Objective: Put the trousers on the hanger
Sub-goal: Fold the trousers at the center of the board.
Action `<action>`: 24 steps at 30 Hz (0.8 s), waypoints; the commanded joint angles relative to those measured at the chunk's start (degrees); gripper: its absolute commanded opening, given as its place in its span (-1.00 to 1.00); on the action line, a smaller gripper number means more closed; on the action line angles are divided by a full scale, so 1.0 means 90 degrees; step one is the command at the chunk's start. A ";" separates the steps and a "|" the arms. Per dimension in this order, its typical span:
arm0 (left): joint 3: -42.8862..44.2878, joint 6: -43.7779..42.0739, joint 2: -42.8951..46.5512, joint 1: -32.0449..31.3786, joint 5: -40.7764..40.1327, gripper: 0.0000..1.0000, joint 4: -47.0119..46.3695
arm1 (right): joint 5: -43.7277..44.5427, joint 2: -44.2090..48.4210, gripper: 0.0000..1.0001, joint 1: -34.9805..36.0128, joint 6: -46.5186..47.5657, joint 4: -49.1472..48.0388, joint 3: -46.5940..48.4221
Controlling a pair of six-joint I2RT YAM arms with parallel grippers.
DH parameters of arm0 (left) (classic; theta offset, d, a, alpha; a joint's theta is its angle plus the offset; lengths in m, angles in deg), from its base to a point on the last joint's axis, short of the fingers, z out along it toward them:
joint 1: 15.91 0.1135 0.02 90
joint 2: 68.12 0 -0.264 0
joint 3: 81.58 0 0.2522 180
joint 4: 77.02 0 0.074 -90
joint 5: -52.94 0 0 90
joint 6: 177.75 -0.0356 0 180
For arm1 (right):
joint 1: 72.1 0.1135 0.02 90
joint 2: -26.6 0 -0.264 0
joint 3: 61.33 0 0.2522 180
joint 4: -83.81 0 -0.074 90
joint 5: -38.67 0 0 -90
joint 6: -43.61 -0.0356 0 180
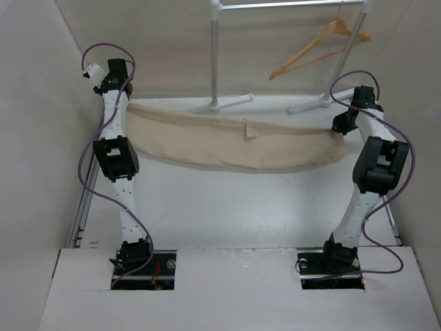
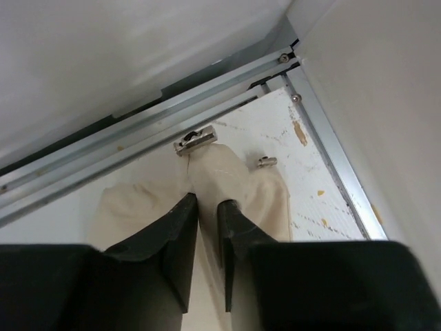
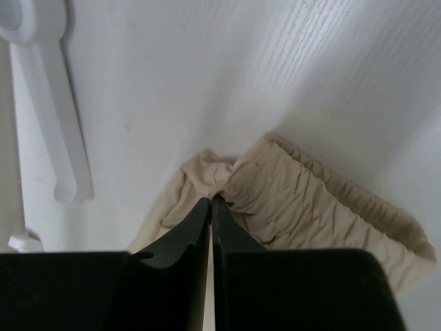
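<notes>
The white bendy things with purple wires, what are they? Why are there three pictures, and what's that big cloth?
They are two robot arms, a left arm and a right arm, bolted to a white table. The big picture looks down from above. The other two come from small cameras on each wrist, so you see the black fingers up close. The cloth is a pair of beige trousers. The left fingers pinch one end and the right fingers pinch the other, so the trousers stretch between them and sag in the middle. At the back, a wooden hanger hangs on a white rack. The trousers are not on it yet.
</notes>
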 commanded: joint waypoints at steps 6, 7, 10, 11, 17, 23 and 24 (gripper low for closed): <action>-0.0415 -0.1115 0.0594 -0.0006 0.0241 0.44 -0.2023 | 0.0301 0.0037 0.12 0.0121 0.0048 0.0157 0.0790; -0.0912 -0.1126 0.0936 0.0033 0.0339 0.51 -0.2071 | 0.0263 0.0223 0.21 0.0160 0.0116 0.0118 0.0654; -0.2960 -0.0805 0.2243 0.0277 0.0583 0.63 -0.2285 | 0.0262 0.0993 0.38 0.0268 0.0224 -0.0184 -0.0058; -0.3770 -0.0620 0.2692 0.0345 0.0700 0.63 -0.2480 | 0.0272 0.1441 0.43 0.0336 0.0321 -0.0475 -0.0602; -0.7631 0.0630 0.4287 0.0716 0.2553 0.55 -0.4158 | 0.0049 0.3210 -0.52 0.0717 0.0186 -0.1726 -0.3415; -0.8095 0.1667 0.3675 0.1195 0.4127 0.61 -0.5509 | -0.0469 0.3837 -0.22 0.0620 0.0058 -0.2723 -0.5263; -0.7998 0.1745 0.3480 0.1215 0.4177 0.60 -0.5519 | -0.0538 0.3886 -0.06 0.0494 0.0068 -0.2792 -0.5420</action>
